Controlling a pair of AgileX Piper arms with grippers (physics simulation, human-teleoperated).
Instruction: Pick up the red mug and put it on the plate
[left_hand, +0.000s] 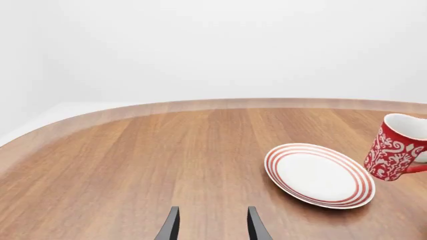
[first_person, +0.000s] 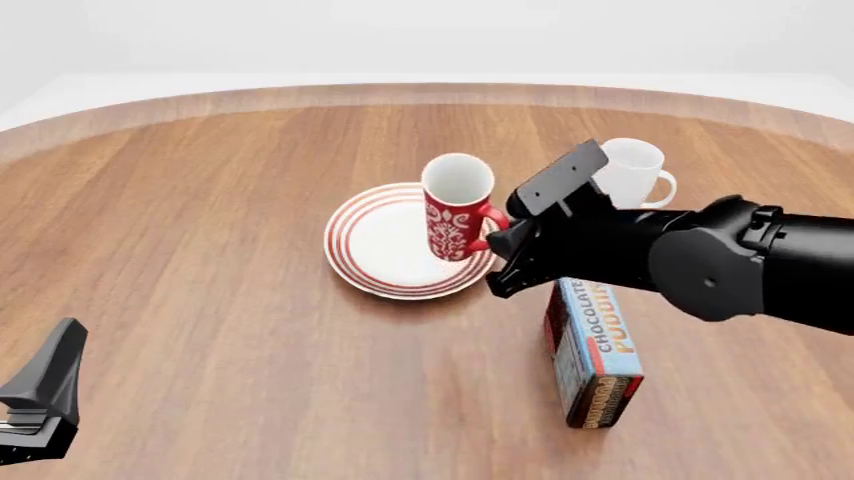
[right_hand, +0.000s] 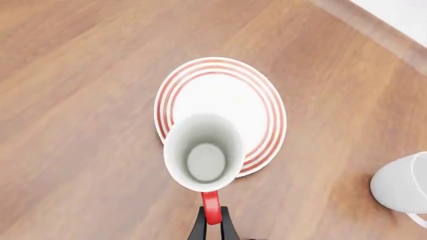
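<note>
Red mug (first_person: 457, 207) hangs by its handle, pinched in right gripper (right_hand: 211, 218), above plate (first_person: 375, 243)

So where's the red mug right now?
In the front view the red mug is mid-table, held by its handle in the right gripper, over the near-right edge of the plate, with the white mug behind to the right.

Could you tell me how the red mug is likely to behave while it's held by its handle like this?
The red mug looks like rigid glazed ceramic, so probably stiff but breakable. The right hand pinches only its thin handle, so it may swing or slip. It hangs tilted above the plate, so it might wobble on landing.
</note>
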